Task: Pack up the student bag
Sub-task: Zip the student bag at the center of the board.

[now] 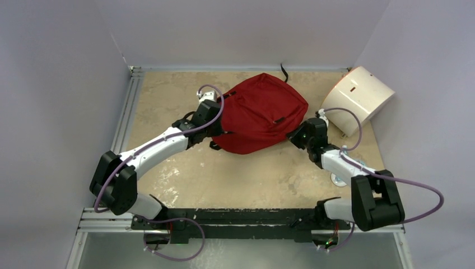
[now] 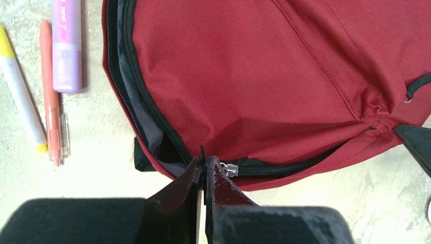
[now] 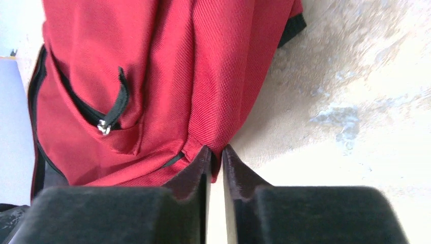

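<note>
The student bag [image 1: 260,115], dark red with black zippers, lies flat in the middle of the table. My left gripper [image 2: 205,161] is at its left edge [image 1: 217,130], shut on the black pull tab of the main zipper, with the silver slider [image 2: 229,169] just to the right. Left of the slider the zipper stands open and shows grey lining [image 2: 147,127]; right of it the zipper is closed. My right gripper [image 3: 217,155] is at the bag's right corner [image 1: 295,136], its jaws a narrow slit apart with a fold of red fabric [image 3: 152,76] pinched between the tips.
A white rounded box [image 1: 358,98] lies on its side at the back right. Beside the bag's open edge lie a purple highlighter [image 2: 66,46], an orange pen [image 2: 51,101] and a white-and-yellow marker [image 2: 20,96]. The front pocket zipper [image 3: 104,127] is nearly closed.
</note>
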You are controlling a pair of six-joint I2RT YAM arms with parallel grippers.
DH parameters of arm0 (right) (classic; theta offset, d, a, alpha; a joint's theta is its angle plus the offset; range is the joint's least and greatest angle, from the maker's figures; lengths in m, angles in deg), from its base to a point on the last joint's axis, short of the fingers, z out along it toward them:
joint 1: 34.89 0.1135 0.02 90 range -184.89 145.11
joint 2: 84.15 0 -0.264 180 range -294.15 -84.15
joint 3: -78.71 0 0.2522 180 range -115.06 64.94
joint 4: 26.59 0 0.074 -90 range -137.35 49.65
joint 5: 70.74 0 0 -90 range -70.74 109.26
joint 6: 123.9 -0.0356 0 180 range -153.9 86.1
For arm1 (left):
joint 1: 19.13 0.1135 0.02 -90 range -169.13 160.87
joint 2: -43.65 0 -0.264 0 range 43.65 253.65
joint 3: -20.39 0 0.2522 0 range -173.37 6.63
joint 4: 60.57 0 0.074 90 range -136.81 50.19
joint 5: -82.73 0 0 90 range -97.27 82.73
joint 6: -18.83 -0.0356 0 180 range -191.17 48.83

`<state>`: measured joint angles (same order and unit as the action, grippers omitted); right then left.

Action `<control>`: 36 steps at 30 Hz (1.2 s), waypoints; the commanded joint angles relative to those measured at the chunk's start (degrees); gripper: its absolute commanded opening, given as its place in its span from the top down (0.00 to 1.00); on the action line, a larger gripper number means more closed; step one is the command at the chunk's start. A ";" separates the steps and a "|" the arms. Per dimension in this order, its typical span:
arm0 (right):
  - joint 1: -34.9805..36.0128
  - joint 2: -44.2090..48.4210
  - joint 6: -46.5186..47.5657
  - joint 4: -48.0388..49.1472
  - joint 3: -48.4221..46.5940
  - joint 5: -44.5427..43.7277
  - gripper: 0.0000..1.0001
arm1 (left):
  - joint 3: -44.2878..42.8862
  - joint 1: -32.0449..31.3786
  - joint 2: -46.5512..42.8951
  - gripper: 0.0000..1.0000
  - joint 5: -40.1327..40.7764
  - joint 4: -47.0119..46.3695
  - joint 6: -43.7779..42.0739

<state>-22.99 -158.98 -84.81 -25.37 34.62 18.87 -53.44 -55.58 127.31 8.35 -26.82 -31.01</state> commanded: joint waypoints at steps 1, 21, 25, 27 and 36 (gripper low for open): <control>-2.32 6.90 8.36 -0.71 -1.75 -1.42 0.79 | -0.02 1.78 -1.94 1.00 -1.82 -3.70 -5.90; 19.97 6.11 39.20 20.77 -5.99 15.45 0.46 | 2.96 1.73 -3.54 1.00 -5.29 -5.69 -2.39; 22.38 5.92 53.76 37.07 0.28 21.87 0.42 | 3.33 1.77 -3.96 1.00 -5.71 -5.67 -1.56; 22.72 5.09 60.56 41.50 1.52 24.66 0.41 | 3.44 1.76 -3.96 1.00 -5.78 -5.67 -1.49; 24.64 -6.25 82.37 19.64 -13.10 28.76 0.40 | 3.60 1.73 -4.12 1.00 -5.42 -5.23 -0.90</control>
<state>0.51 -164.09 -15.20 -1.57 25.72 45.10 -49.81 -54.22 125.41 2.51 -31.21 -32.75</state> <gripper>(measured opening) 0.581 0.009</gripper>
